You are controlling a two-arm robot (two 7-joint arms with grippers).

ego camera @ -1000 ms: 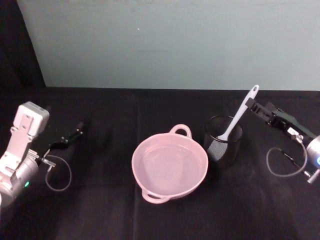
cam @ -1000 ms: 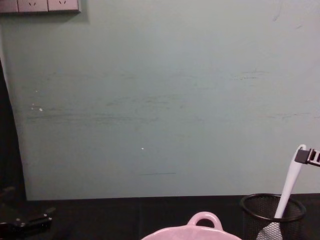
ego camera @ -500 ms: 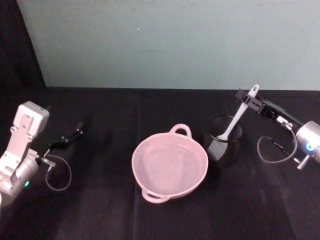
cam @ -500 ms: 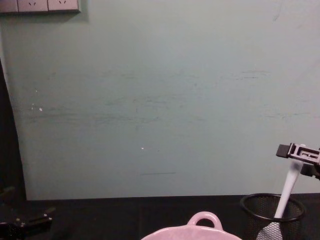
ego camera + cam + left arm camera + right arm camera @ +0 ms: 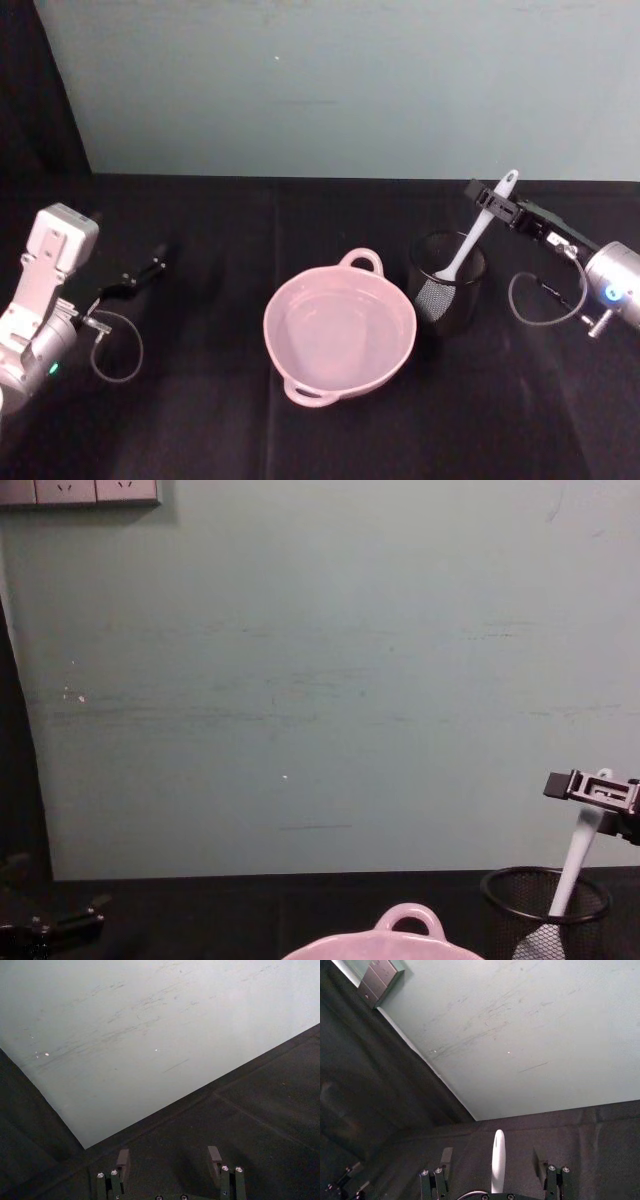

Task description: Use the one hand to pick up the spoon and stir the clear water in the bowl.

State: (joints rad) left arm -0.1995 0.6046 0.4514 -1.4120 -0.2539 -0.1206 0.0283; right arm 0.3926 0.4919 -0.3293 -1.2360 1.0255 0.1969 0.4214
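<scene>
The left gripper (image 5: 150, 266) lies parked at the far left of the black worktop (image 5: 200, 410), its fingers (image 5: 123, 1158) spread with nothing between them; it sits where it did a second ago. At centre stands the pink bowl (image 5: 284, 302), clear water inside and its loop handle toward the far side. Just right of it, nearly touching, is the black mesh cup (image 5: 446, 300). The white spoon (image 5: 466, 246) stands in that cup, blade down, its handle leaning up and to the right, as before.

The right gripper (image 5: 488, 203) reaches in from the right. Its fingers (image 5: 538, 1159) are released and straddle the upper handle just below the hole end, with a gap showing on each side in the wrist view. A second ago the tips were only level with the handle's right side; they have since slid leftward past it. The white label (image 5: 549, 233) on this gripper is too small to read.
</scene>
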